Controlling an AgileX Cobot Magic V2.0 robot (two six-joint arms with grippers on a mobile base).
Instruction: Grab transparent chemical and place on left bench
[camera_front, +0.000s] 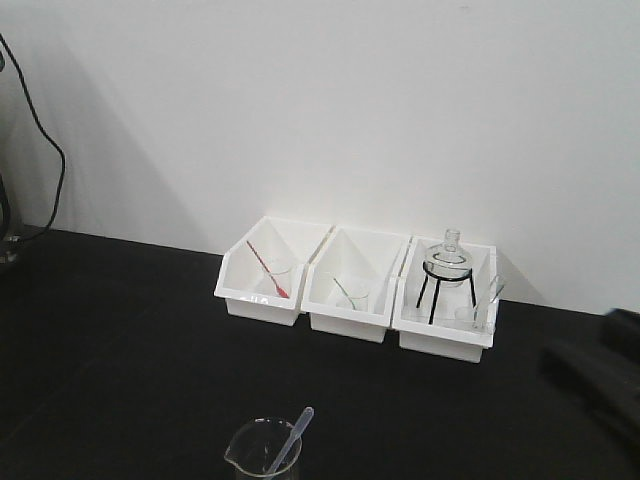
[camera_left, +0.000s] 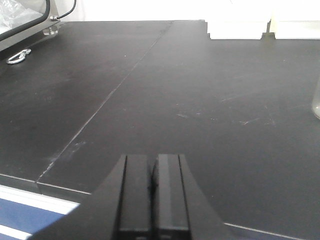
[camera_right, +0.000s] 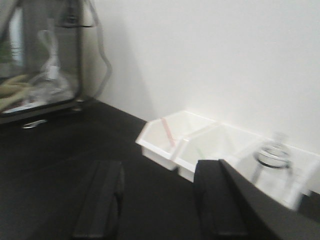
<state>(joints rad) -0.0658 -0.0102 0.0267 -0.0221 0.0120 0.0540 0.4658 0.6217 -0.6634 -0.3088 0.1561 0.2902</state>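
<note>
Black desk (camera_front: 110, 340) fills the lower frame of the front view, against a white wall. At upper left a dark cable (camera_front: 40, 130) hangs down. Across the middle sit three white bins (camera_front: 350, 300): the left one holds a red pipette (camera_front: 268, 270), the right one a glass flask on a black stand (camera_front: 445, 270). At bottom centre the clear pipette (camera_front: 292, 440) leans in a glass beaker (camera_front: 262, 455), bulb up. Left fingers (camera_left: 151, 192) are pressed together with nothing between them, low over the desk. Right fingers (camera_right: 157, 200) stand wide apart, holding nothing
</note>
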